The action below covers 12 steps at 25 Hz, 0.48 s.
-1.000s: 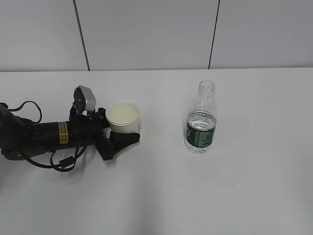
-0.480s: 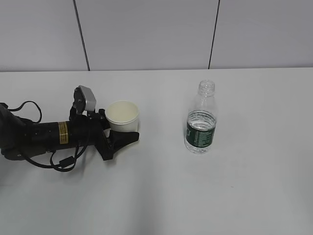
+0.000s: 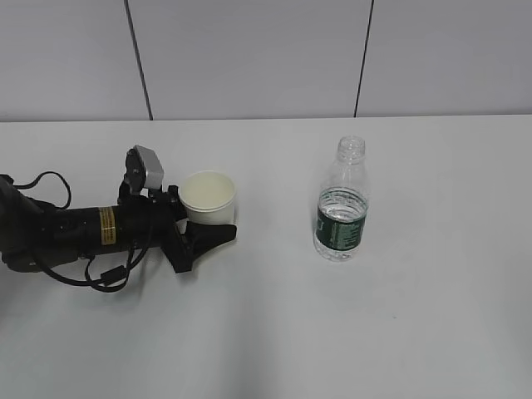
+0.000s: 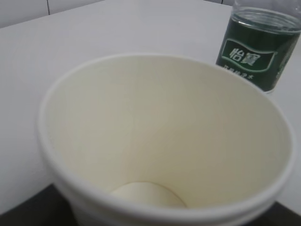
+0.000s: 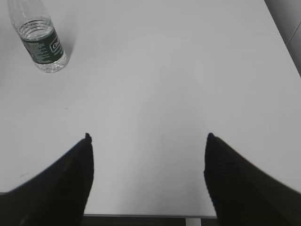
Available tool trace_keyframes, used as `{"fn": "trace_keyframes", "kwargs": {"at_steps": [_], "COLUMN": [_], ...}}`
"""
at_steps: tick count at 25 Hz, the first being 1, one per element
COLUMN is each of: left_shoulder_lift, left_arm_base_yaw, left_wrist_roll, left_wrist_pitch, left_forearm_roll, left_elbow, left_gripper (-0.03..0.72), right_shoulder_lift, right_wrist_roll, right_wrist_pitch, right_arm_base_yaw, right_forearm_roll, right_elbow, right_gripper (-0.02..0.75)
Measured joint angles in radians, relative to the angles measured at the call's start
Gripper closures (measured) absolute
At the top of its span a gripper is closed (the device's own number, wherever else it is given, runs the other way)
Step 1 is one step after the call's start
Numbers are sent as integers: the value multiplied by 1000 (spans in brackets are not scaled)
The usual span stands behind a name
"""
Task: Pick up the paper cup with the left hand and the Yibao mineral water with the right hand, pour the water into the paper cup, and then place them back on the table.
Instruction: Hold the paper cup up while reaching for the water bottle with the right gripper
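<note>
The cup (image 3: 209, 198) stands upright on the white table (image 3: 399, 316), left of the bottle (image 3: 342, 204) and well apart from it. The left gripper (image 3: 199, 218) lies low along the table, reaching in from the left, with its black fingers (image 3: 212, 236) set on either side of the cup's lower wall; one finger shows in front of the cup, the other is mostly hidden behind it. Whether the gripper is clamped on the cup or only close around it cannot be told from the pictures. In the left wrist view the cup (image 4: 164, 141) fills the frame, its rolled rim and cream inside plain to see, with nothing in it, and the bottle's green label (image 4: 256, 54) stands beyond its far right edge. The bottle is upright and capless, holding water up to about the top of its label. The right gripper (image 5: 148, 141) hangs above bare table well to the right of the bottle (image 5: 40, 40), its two dark fingers (image 5: 70, 183) spread wide apart with nothing between them.
</note>
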Motion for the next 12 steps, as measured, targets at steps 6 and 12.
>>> {"fn": "trace_keyframes", "kwargs": {"at_steps": [6, 12], "left_shoulder_lift": [0, 0], "left_arm_base_yaw": [0, 0], "left_wrist_roll": [0, 0], "left_wrist_pitch": [0, -1], "left_forearm_roll": [3, 8], "left_elbow": [0, 0], "left_gripper": [246, 249], "right_shoulder_lift": [0, 0], "right_wrist_roll": [0, 0], "right_wrist_pitch": [0, 0], "right_arm_base_yaw": [0, 0], "right_forearm_roll": [0, 0], "right_elbow": [0, 0], "right_gripper": [170, 170]}}
